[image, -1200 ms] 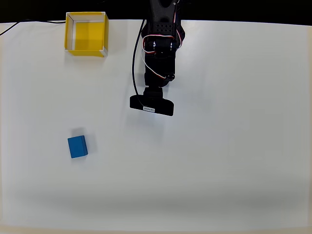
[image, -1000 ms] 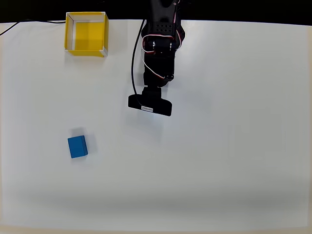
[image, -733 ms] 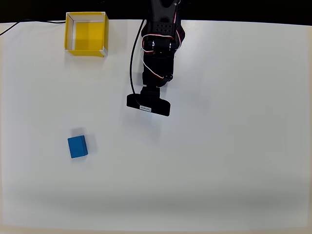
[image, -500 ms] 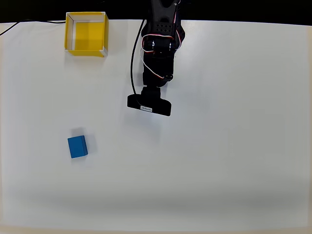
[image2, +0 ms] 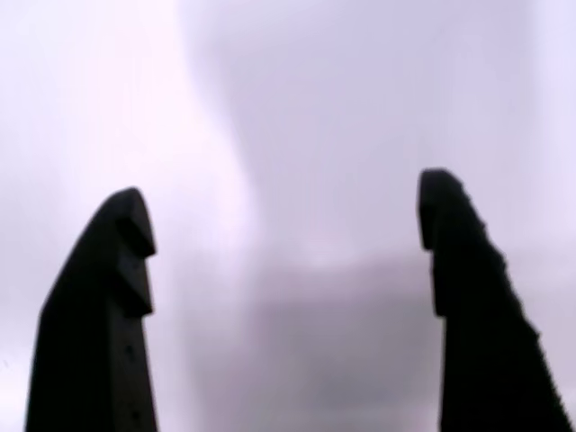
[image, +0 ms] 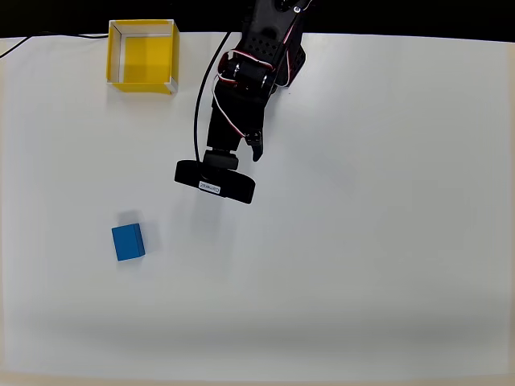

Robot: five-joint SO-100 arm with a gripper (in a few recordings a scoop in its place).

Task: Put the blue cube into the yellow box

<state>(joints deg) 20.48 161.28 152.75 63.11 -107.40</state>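
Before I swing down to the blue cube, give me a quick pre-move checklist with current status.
1. Hand open: ok. In the wrist view the hand shows two fingers wide apart with nothing between them.
2. Cube free to grasp: ok. The blue cube sits alone on the table.
3. Hand lined up over the cube: not ok. In the overhead view the arm's end is up and to the right of it.
4. Yellow box ready: ok, open-topped, looks empty.
5. Cube faces square to the fingers: cannot tell.
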